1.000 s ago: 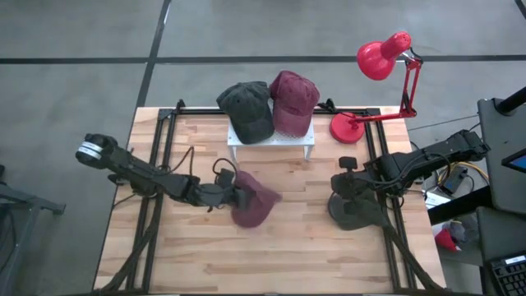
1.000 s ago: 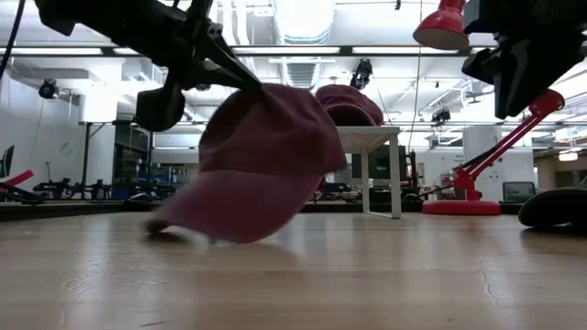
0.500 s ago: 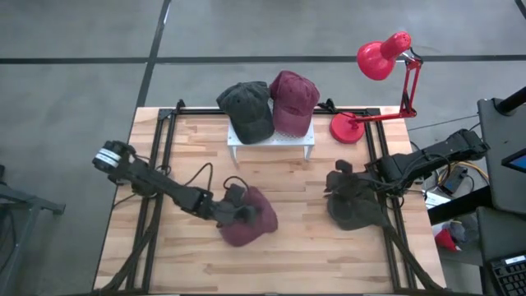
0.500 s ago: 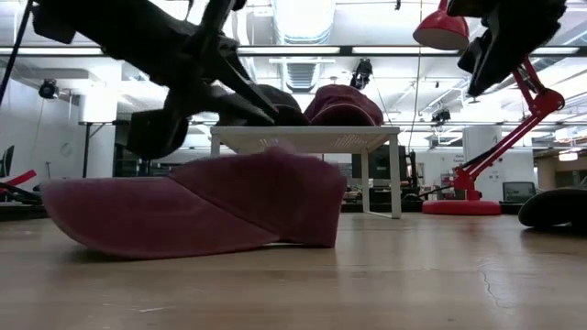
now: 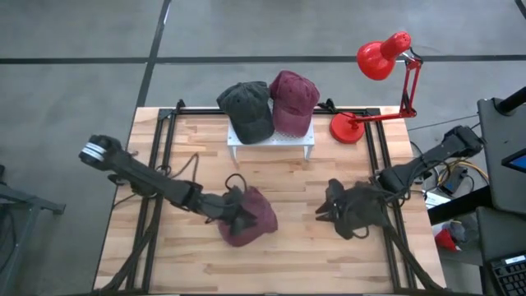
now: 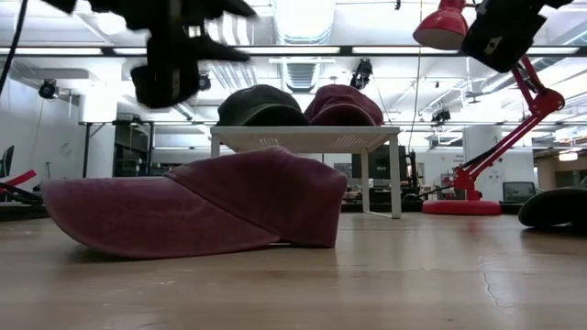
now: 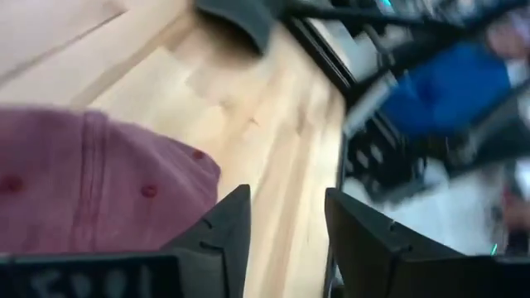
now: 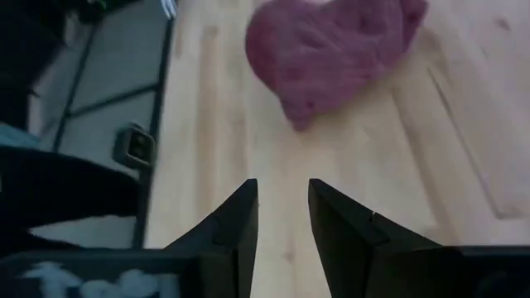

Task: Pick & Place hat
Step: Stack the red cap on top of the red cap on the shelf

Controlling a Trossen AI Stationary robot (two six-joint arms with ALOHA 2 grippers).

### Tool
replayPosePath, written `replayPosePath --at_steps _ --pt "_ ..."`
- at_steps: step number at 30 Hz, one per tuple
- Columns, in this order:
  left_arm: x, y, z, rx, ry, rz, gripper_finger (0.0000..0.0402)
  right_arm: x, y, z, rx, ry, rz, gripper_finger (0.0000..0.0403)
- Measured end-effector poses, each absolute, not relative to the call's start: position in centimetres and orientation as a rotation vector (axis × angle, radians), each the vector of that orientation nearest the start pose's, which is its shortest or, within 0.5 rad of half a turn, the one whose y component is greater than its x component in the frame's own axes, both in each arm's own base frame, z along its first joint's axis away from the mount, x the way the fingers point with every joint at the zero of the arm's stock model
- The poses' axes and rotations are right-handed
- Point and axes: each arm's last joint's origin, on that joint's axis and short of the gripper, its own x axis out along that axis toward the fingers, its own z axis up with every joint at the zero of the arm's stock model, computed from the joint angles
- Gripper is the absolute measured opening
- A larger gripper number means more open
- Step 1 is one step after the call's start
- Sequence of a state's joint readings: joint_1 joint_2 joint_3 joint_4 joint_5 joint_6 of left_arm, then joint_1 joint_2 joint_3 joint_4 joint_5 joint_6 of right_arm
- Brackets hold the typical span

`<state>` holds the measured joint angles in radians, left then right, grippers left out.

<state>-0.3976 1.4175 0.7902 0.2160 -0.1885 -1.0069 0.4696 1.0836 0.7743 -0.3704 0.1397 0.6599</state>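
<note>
L claw (image 5: 237, 215) low-centre of frame, fingers apart, nothing held, over maroon hat (image 5: 251, 220) | maroon hat flat on wood surface (image 5: 288, 255), centre-left | R claw (image 5: 330, 205) centre-right, part open, empty, by dark hat (image 5: 362, 210) | white rack (image 5: 271, 141) top-centre w/ 2 more caps | red lamp (image 5: 380, 57) upper right

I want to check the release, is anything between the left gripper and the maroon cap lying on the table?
Nothing visible. The left gripper hangs open directly over the maroon fabric baseball cap, which lies flat on the wooden table, with only clear air between them in the low view.
</note>
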Motion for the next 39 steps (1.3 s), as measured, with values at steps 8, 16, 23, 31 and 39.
replayPosePath --at_steps 8,16,23,31,39 --pt "22.1 -10.8 25.9 -0.385 0.641 -0.157 0.014 19.7 11.0 24.0 0.586 0.516 -0.062 0.0106" --pt "17.6 -12.4 26.7 0.077 0.652 -0.313 0.014 20.7 11.9 21.8 0.654 0.504 -0.13 0.012" --pt "16.8 -13.6 26.2 0.615 0.556 -0.278 0.014 23.9 13.9 21.1 0.6 0.546 -0.169 0.0141" --pt "17.3 -14.0 25.6 0.751 0.558 -0.3 0.014 28.0 16.6 22.5 0.513 0.536 -0.133 0.016" --pt "18.8 -15.7 22.2 0.913 0.67 -0.408 0.014 31.5 18.9 25.0 0.374 0.601 -0.134 0.0162"
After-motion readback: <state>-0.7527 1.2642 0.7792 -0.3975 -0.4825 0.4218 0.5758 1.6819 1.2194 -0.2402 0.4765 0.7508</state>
